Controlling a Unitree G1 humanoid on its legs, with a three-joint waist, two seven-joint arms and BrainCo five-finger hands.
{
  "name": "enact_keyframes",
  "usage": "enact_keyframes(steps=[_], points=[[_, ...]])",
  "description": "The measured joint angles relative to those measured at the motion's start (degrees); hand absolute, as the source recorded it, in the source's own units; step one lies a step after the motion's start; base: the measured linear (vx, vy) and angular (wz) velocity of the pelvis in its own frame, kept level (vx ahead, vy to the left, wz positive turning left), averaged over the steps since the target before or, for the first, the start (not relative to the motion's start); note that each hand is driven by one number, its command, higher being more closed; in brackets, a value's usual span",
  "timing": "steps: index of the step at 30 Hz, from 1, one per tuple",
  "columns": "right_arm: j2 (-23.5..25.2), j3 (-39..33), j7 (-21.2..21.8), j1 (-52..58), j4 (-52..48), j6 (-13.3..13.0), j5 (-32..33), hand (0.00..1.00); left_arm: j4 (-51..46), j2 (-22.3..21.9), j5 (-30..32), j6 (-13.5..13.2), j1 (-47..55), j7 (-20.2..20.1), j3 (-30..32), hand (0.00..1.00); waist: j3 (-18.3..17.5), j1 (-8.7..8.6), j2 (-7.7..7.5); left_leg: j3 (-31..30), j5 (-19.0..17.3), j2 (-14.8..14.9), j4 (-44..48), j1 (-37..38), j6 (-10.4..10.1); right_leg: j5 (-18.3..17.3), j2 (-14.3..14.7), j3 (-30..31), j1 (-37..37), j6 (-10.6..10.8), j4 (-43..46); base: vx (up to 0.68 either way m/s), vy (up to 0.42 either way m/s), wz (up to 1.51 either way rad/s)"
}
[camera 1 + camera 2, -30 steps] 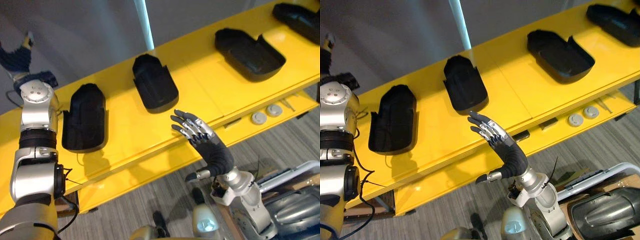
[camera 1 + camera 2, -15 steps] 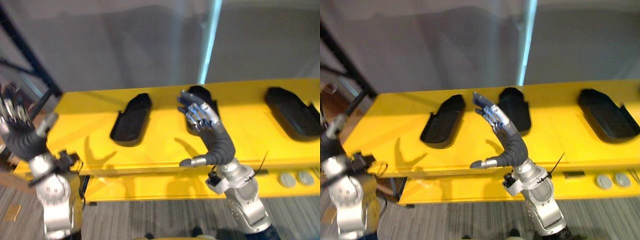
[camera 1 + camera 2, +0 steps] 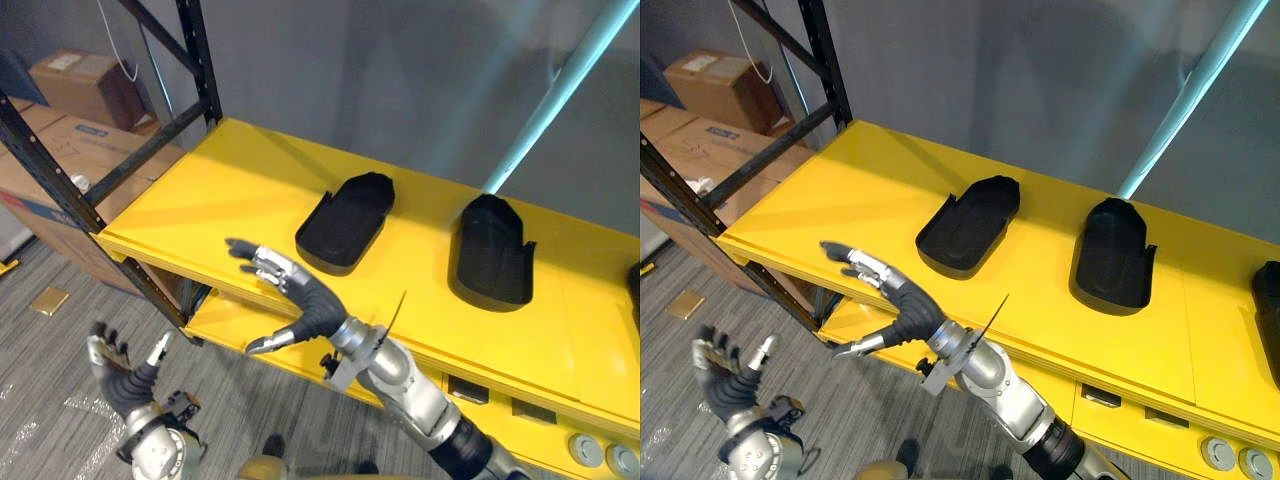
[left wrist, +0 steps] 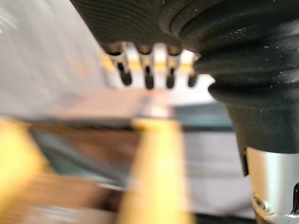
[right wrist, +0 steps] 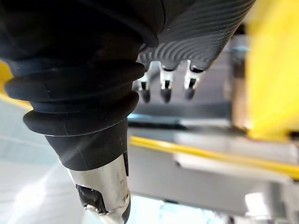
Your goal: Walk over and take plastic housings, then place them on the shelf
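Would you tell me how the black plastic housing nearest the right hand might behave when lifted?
The black plastic housing looks a hollow shell, so probably stiff and light. Lying flat on the yellow shelf, it should hardly roll.

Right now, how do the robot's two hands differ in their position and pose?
The right hand is up at the front edge of the yellow shelf; the left hand is low, over the grey floor. The right hand's fingers reach sideways; the left hand's point upward. Both are open and empty.
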Motion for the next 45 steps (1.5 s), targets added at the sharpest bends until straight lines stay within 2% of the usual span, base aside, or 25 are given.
enact_keyframes(steps=[2,4,5,7,11,13,16,25,30,35,41,45], points=[[1.13,2.03,0.59,-1.4,3.45,0.43,-0.07,1.0,13.31,0.76,-1.26,1.28,-1.61,-3.39,0.87,0.0,1.94,0.62,0.45,0.24,-0.52,0.11,0.5,-0.1,0.02,0.01,0.02,0.08,-0.12,-0.01,0.23,0.0,0.0,-0.05],[2.19,2.43,0.75,-2.65,6.51,0.53,-0.2,1.0,18.47,0.98,-1.08,1.43,-1.92,-4.88,0.76,0.0,2.8,0.84,-0.12,0.44,-1.17,0.17,1.23,-0.21,-0.19,0.01,0.04,0.14,-0.13,-0.01,0.55,-0.04,-0.004,-0.05],[3.34,2.46,0.12,-3.55,9.91,0.51,-0.52,1.0,23.13,1.45,-1.05,1.69,-2.02,-7.19,0.13,0.0,3.48,0.9,0.53,0.47,-1.7,0.29,2.29,-1.33,-0.09,-0.01,0.1,0.26,-0.86,-0.08,0.81,-0.04,-0.002,-0.03],[4.22,2.52,-0.62,-4.9,13.33,0.35,-1.98,1.0,27.89,2.11,-0.98,1.68,-2.59,-9.34,-0.32,0.0,4.42,0.94,0.79,0.76,-2.47,0.35,4.31,-2.78,-0.16,0.04,0.16,0.5,-1.54,-0.17,0.94,-0.02,0.002,-0.06],[4.89,1.77,-3.12,-6.33,15.92,-0.28,-3.08,1.0,32.28,2.08,-1.4,1.37,-4.47,-12.76,-0.43,0.0,6.97,0.89,2.25,1.31,-3.95,0.79,7.28,-4.74,-0.27,0.13,0.67,1.43,-2.11,-0.61,1.0,-0.05,-0.009,-0.1],[4.96,0.11,-4.48,-7.41,16.24,-0.49,-4.56,1.0,33.69,2.12,-3.11,1.19,-5.71,-14.9,-1.93,0.0,8.26,0.87,3.69,1.24,-4.21,1.02,8.13,-5.06,-0.44,-0.03,0.94,1.42,-2.15,-0.88,1.03,-0.01,-0.01,-0.02],[4.97,-2.5,-5.59,-9.45,16.25,-1.5,-4.66,1.0,33.88,2.12,-3.63,0.13,-5.77,-16.88,-4.22,0.0,9.35,0.8,5.02,1.24,-4.11,1.25,8.1,-5.05,-0.32,-0.1,1.21,1.41,-2.18,-0.99,0.98,0.0,0.0,0.0],[5.38,-8.5,-9.03,-14.76,18.44,-1.51,-5.94,1.0,35.77,2.83,-5.83,-0.5,-6.37,-19.51,-6.22,0.0,10.23,0.9,4.8,1.14,-4.26,1.61,8.31,-5.08,-0.57,-0.13,1.59,1.28,-2.2,-1.04,0.77,0.02,-0.003,0.01],[5.57,-9.4,-8.84,-15.91,18.92,-1.3,-6.68,1.0,35.82,3.06,-5.84,-0.56,-6.38,-19.71,-6.55,0.0,10.35,0.9,5.0,1.07,-4.41,1.66,8.89,-5.36,-0.67,-0.22,1.63,1.23,-2.13,-1.14,0.81,-0.03,0.0,0.01],[6.08,-9.38,-7.57,-17.06,23.27,-0.71,-6.86,1.0,36.29,3.04,-5.85,-0.63,-6.41,-19.7,-6.62,0.0,11.02,0.97,6.08,0.56,-4.39,1.76,9.15,-5.88,-0.7,-0.36,1.71,0.38,-2.09,-1.32,1.02,-0.04,-0.001,0.05],[6.23,-9.52,-7.88,-17.67,26.08,0.12,-9.12,1.0,37.92,2.97,-5.86,-0.76,-6.42,-19.71,-6.71,0.0,11.15,1.05,6.18,-0.05,-4.34,1.87,9.1,-5.96,-0.78,-0.6,1.87,-0.09,-2.1,-1.63,1.03,0.02,0.0,0.05],[6.21,-10.61,-8.53,-19.43,27.58,0.06,-9.2,1.0,37.85,3.07,-5.86,-0.83,-7.58,-19.76,-6.95,0.0,13.51,1.1,6.24,-0.14,-4.31,1.87,9.14,-6.05,-0.82,-0.61,1.86,-0.18,-2.1,-1.63,1.05,0.0,0.002,0.01]])
